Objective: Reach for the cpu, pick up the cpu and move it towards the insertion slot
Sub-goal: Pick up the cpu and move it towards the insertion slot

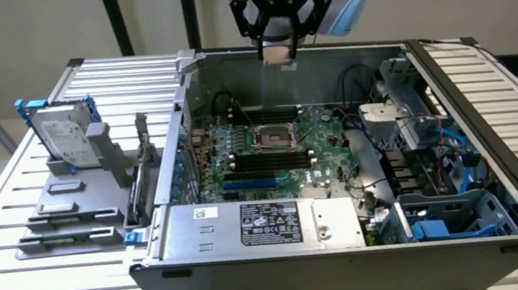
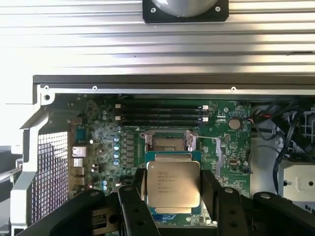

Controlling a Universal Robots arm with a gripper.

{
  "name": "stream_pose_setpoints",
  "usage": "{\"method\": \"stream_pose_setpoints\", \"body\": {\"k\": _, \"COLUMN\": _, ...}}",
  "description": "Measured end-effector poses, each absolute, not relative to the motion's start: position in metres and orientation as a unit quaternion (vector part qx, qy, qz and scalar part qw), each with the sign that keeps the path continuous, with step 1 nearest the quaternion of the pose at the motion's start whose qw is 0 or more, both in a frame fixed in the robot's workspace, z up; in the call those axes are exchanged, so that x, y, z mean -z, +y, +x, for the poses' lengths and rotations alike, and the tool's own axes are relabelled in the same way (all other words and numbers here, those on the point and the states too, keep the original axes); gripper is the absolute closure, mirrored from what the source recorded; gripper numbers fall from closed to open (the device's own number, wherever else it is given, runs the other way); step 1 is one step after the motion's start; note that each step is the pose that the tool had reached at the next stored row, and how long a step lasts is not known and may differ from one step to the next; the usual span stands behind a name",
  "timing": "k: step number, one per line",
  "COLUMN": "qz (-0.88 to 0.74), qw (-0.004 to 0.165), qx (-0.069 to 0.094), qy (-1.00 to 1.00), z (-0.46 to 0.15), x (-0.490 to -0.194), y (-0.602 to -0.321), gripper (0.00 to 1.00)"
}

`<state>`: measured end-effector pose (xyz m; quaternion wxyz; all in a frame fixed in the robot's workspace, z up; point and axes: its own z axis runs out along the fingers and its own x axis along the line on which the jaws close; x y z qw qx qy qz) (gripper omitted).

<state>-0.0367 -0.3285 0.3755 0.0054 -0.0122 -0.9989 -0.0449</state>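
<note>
One open PC case (image 1: 349, 265) on a slatted metal table (image 1: 15, 214), pale wall behind with dark vertical poles (image 1: 116, 23). Far on the exterior view's left: grey fixture rack (image 1: 78, 207) on the slats, holding an upright silver hard drive (image 1: 61, 140) in a blue frame. Just beside it, towards the case, a thin upright card in the rack's edge slot. Inside the case, near the front: silver power supply (image 1: 267, 223) with a black label. Behind that, green motherboard (image 1: 270, 151) lying flat, long black memory slots (image 1: 266, 162) running across it. Insertion slot (image 1: 271, 135) near board centre, shiny frame, dark middle, uncovered. Directly above, well clear of the board and about level with the case's back rim: gripper (image 1: 278, 53), black fingers pinching the cpu (image 1: 278, 53) by its edges. Wrist view confirms: cpu (image 2: 173, 183) clamped between the two black fingers (image 2: 134, 206), silvery lid facing the camera, printed text on it too small to read, green substrate edge showing around it. Insertion slot (image 2: 168, 142) seen just past the chip's edge, apart from it. Further to the exterior view's right: black cables, silver bracket, blue drive cage (image 1: 451, 222) in the case corner. Beyond that, more slatted tabletop.
</note>
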Motion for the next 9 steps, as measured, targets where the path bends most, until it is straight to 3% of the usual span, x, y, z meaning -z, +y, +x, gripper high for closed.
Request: {"method": "stream_pose_setpoints", "body": {"k": 9, "qz": -0.012, "qw": 0.005, "qx": 0.045, "qy": -0.999, "z": -0.0367, "x": -0.3754, "y": -0.3284, "gripper": 0.45}}
